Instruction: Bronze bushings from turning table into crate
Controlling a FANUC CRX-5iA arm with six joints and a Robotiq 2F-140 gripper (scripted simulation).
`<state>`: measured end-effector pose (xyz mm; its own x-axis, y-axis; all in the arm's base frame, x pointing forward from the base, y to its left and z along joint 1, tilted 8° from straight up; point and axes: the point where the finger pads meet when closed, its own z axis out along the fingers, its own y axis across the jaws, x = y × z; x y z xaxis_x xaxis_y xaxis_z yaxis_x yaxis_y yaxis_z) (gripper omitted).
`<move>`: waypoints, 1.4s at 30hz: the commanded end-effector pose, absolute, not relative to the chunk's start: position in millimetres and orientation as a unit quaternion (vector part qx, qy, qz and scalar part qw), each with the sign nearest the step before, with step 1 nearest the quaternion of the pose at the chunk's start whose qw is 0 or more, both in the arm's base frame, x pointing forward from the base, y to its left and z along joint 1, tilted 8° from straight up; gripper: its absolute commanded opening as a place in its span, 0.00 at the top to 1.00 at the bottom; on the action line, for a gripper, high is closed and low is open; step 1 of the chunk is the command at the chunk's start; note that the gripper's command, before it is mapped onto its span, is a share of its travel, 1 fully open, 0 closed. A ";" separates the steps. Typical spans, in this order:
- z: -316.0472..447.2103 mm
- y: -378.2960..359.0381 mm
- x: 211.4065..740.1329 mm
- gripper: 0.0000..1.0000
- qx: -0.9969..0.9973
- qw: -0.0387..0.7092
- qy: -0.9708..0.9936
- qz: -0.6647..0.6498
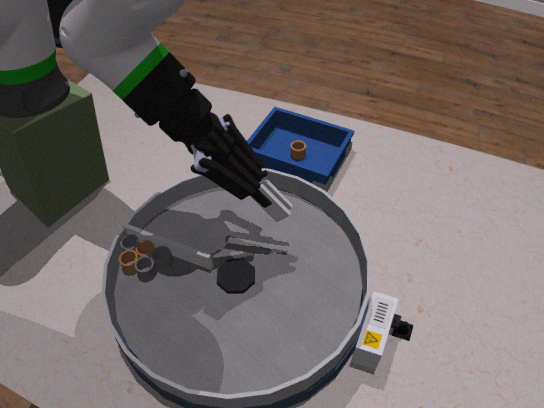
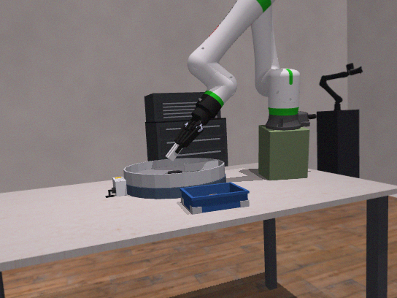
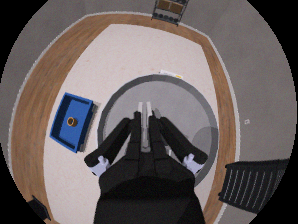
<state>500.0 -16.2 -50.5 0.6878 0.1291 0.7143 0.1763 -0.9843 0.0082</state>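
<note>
My hand [image 1: 285, 209] [image 2: 171, 156] [image 3: 144, 107] is slightly open with nothing between the fingers, tilted over the crate-side part of the turning table [image 1: 295, 320] [image 2: 175, 180] [image 3: 175, 95]. One bronze bushing [image 1: 298, 152] [image 2: 213, 194] [image 3: 74, 121] stands upright inside the blue crate [image 1: 337, 159] [image 2: 219, 203] [image 3: 58, 111].

Outstanding items: a rear bronze bushing [image 1: 145, 248] and a front bronze bushing [image 1: 128, 263], both upright in the cluster by the rim. Beside them are a rear steel bushing [image 1: 129, 242], a front steel bushing [image 1: 145, 268] and a shaded steel bushing [image 1: 163, 257].

Governing relation: in the top view the bronze pair lies left of and below my fingertips, well apart, beyond the grey bar [image 1: 170, 246]. Their bores point upward, whereas my fingers slant. I judge the next move to require crossing above the bar, bringing the fingers upright and opening them wider. Close spacing presents a risk of nudging or pinching steel.
</note>
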 end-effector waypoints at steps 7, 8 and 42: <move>-70.6 -114.6 440.1 0.94 -0.913 0.063 -0.134 -0.381; -72.1 -120.9 431.6 0.94 -0.913 0.067 -0.137 -0.379; -81.4 -169.8 296.7 0.94 -0.909 0.131 -0.160 -0.363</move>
<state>297.2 -169.5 -81.5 0.6853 0.1968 0.7011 0.3861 -0.9145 -0.1207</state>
